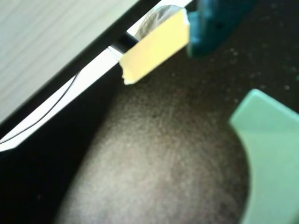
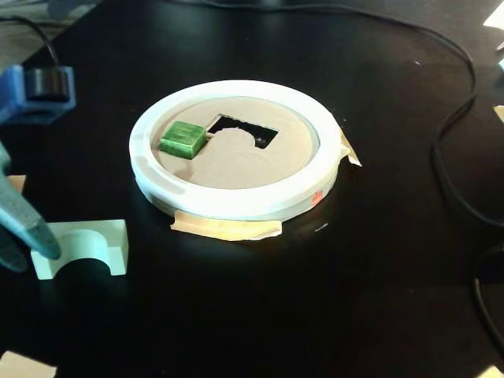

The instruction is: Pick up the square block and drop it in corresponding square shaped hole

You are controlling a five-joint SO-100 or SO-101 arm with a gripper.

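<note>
The green square block (image 2: 183, 138) lies on the brown disc (image 2: 252, 161) inside a white ring (image 2: 236, 201), just left of a dark cut-out hole (image 2: 240, 128). My gripper (image 2: 27, 240) is at the left edge of the fixed view, far from the green block, beside a pale arch-shaped block (image 2: 87, 246). Two blue-grey fingers show there. In the blurred wrist view one teal finger (image 1: 217, 25) shows at the top, with the pale arch block (image 1: 273, 154) at the right. Nothing shows between the jaws; they are part open.
The ring is taped to the black table with beige tape (image 2: 224, 228). Black cables (image 2: 453, 142) run along the right side. A blue motor housing (image 2: 35, 93) sits at the upper left. A yellow tape piece (image 1: 156, 46) shows at the table edge in the wrist view.
</note>
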